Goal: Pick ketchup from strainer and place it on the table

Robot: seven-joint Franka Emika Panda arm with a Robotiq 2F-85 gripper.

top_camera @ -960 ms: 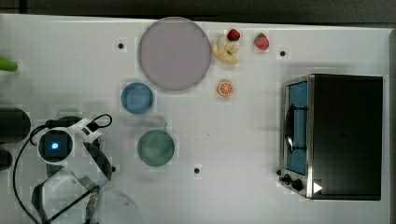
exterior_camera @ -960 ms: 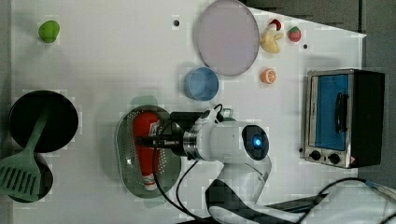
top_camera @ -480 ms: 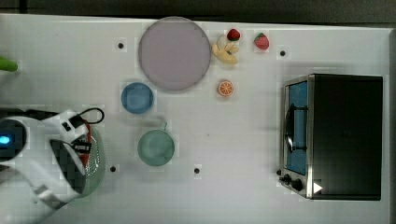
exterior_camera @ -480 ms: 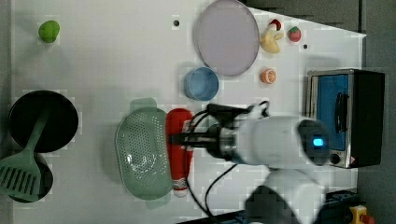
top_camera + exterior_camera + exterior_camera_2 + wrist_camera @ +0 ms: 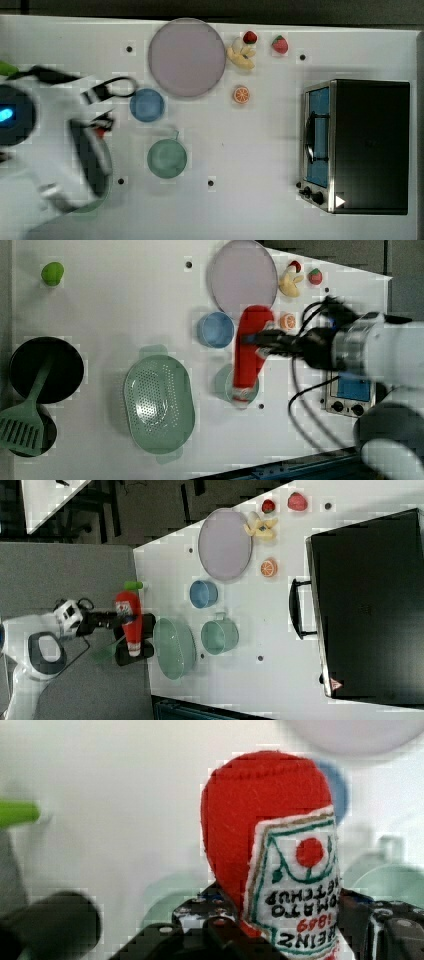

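Gripper (image 5: 262, 342) clamped on the ketchup (image 5: 250, 351), held aloft clear of the strainer (image 5: 159, 403) and over the gap between it and the green cup (image 5: 241, 385): steer past the cup to bare table (image 5: 125, 300) before lowering and releasing.

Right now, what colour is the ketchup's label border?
Green outline on a white label on the ketchup; the wrist view shows it best.

White table (image 5: 125, 295), strainer (image 5: 159, 405), blue cup (image 5: 216, 330), lilac plate (image 5: 243, 276), toaster oven (image 5: 360, 145) (dark), orange slice (image 5: 241, 94)
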